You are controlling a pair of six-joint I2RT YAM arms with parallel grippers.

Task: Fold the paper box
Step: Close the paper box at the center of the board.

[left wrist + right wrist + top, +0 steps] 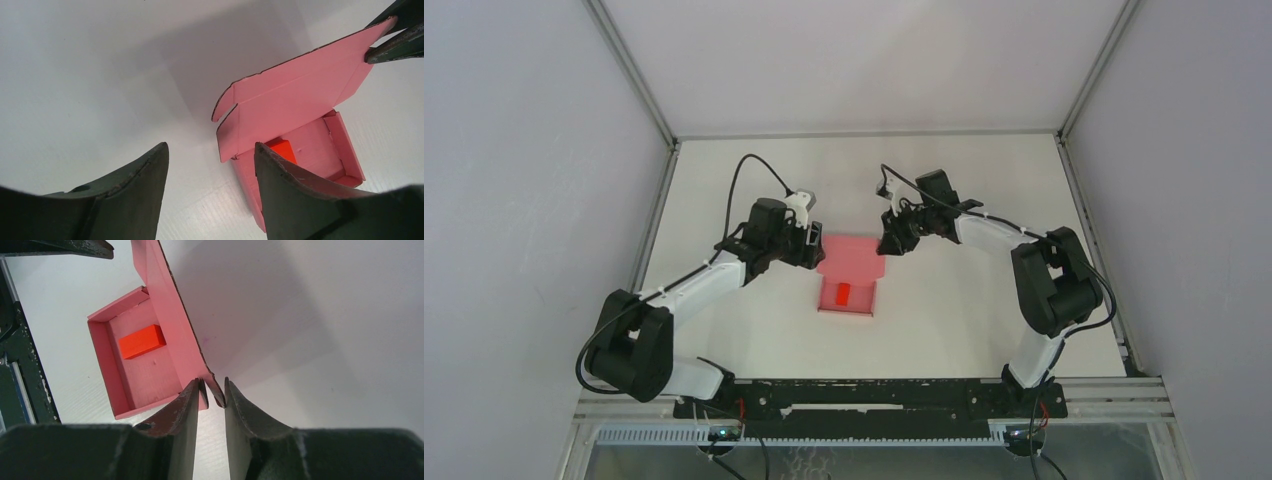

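Note:
The paper box (851,262) is pink and lies mid-table with its tray open and its lid raised at the far side. A small red block (842,293) lies inside the tray. In the right wrist view the tray (150,375) holds the block (142,341), and my right gripper (211,381) is open narrowly around the bent side flap at the lid's corner. My left gripper (210,146) stands open over bare table just left of the box (300,95), touching nothing. Its right finger covers part of the tray and block (282,149).
The white table (964,180) is walled by grey panels on three sides. A black rail (864,395) with the arm bases runs along the near edge. The right arm's fingers (395,47) show at the top right of the left wrist view.

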